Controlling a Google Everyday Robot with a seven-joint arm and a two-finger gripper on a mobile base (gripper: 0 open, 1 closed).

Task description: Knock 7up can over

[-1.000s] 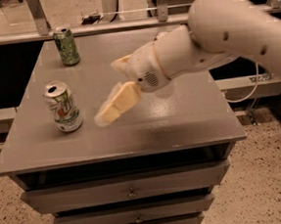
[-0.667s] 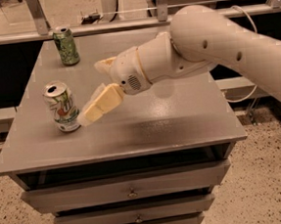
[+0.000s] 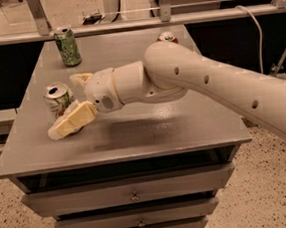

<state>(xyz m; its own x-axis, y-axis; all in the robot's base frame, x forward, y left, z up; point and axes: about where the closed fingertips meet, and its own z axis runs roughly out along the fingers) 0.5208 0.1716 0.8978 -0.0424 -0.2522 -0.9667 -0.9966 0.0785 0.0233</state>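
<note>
The gripper (image 3: 64, 106) has moved left and now reaches the 7up can (image 3: 56, 96). The can still stands up at the front left of the desk (image 3: 159, 129). The jaws are open, one finger on each side of it. A green can (image 3: 67, 45) stands far back. A red can (image 3: 166, 36) peeks out behind the arm.

7up can (image 3: 57, 97): white-silver, green lettering. Far can (image 3: 67, 46): green, patterned. Pincer (image 3: 65, 106) at 7up can: cream-yellow, spread. Arm (image 3: 200, 78): off-white. Worktop (image 3: 149, 130): plain grey. Can behind arm (image 3: 166, 36): red.
</note>
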